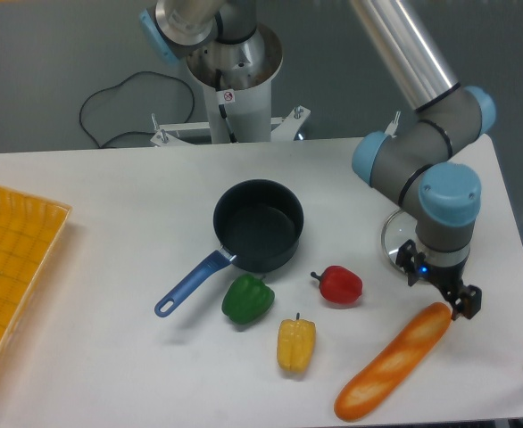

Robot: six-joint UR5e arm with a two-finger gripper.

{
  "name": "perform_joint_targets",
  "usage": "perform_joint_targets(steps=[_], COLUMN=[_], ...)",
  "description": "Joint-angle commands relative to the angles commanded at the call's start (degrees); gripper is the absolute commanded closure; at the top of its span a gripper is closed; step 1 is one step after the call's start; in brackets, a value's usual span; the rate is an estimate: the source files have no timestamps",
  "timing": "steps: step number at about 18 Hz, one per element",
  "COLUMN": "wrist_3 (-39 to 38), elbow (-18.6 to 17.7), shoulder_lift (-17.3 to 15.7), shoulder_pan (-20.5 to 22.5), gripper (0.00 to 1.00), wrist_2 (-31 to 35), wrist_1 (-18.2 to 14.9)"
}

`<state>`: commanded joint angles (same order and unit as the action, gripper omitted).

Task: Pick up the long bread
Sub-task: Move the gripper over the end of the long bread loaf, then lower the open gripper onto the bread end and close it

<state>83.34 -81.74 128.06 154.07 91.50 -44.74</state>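
The long bread (393, 362) is a glossy orange baguette with paler slash marks. It lies diagonally on the white table at the front right, its upper end pointing toward the gripper. My gripper (447, 297) hangs just above that upper right end, fingers pointing down. Its dark fingers (467, 301) are above the tip of the bread, not yet around it. They are open, not closed on it.
A dark pot (259, 225) with a blue handle stands mid-table. A green pepper (247, 299), a red pepper (339, 284) and a yellow pepper (296, 345) lie in front of it. A glass lid (397, 242) lies behind the gripper. A yellow tray (12, 267) is at the left edge.
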Motion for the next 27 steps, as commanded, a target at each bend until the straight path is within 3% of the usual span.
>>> perform_joint_targets(steps=[3, 14, 27], wrist_3=[-4.7, -7.3, -7.5], elbow=[-0.3, -0.4, 0.7], shoulder_lift=[0.1, 3.4, 4.1], shoulder_pan=[-0.5, 0.8, 0.9], gripper=[0.0, 0.0, 0.0], wrist_2=[-1.1, -4.4, -4.3], wrist_1=[0.0, 0.1, 0.1])
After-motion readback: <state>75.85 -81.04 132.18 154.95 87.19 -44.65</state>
